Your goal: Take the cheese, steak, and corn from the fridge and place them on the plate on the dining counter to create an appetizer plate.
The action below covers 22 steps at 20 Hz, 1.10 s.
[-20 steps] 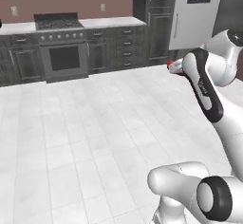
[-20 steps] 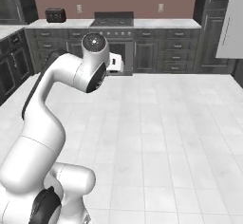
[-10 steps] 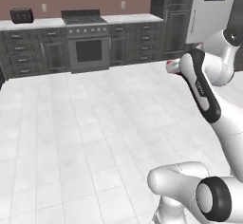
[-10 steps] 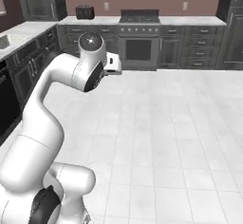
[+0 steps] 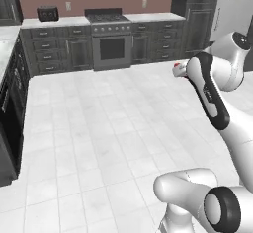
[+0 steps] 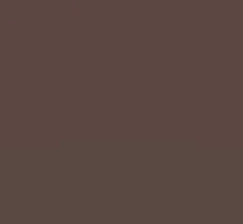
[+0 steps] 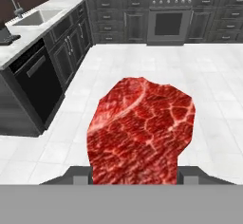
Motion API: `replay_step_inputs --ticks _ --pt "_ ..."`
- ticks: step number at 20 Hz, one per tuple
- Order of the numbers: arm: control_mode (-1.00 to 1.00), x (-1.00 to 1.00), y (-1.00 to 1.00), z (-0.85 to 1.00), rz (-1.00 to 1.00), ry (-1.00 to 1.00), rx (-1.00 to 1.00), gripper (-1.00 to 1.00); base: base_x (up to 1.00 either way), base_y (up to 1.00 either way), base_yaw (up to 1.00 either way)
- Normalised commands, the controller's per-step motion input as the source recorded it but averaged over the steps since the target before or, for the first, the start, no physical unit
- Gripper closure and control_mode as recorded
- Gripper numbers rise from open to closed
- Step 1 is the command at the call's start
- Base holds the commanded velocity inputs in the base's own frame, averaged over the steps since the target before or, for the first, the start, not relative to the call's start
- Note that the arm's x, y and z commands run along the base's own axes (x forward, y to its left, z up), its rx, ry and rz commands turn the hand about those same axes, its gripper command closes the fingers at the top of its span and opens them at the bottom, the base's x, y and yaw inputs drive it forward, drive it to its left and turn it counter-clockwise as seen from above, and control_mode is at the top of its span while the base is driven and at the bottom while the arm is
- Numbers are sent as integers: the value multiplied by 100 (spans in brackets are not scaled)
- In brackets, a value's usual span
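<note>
The claw (image 7: 135, 182) is closed on the steak (image 7: 141, 132), a marbled dark-red slab that stands up between the jaws in the hand view and covers their tips. In the left base view the steak shows as a small red spot at the end of the raised white arm (image 5: 212, 91), above the pale tiled floor (image 5: 99, 128). To the hand view's left runs a desk (image 7: 33, 28) with a sink (image 7: 35, 15), a tap and a black dishwasher front (image 7: 35, 83) below it. Farther off, against the back wall, stands a steel stove (image 5: 112, 44) among dark cabinets, with a toaster (image 5: 48, 13) on the desk to its left. The grey fridge (image 5: 236, 10) stands at the far right. The right base view is a flat brown field.
</note>
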Motion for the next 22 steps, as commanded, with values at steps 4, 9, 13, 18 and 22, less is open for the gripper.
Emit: replay_step_inputs --ticks 4,9,13,18,22 --pt "100 0 0 0 0 0 0 100 57 100 0" --pt "100 0 0 0 0 0 0 100 19 100 0" --pt "100 0 0 0 0 0 0 100 -31 100 0" --pt "100 0 0 0 0 0 0 100 -50 100 0" --pt "100 0 0 0 0 0 0 100 -12 100 0"
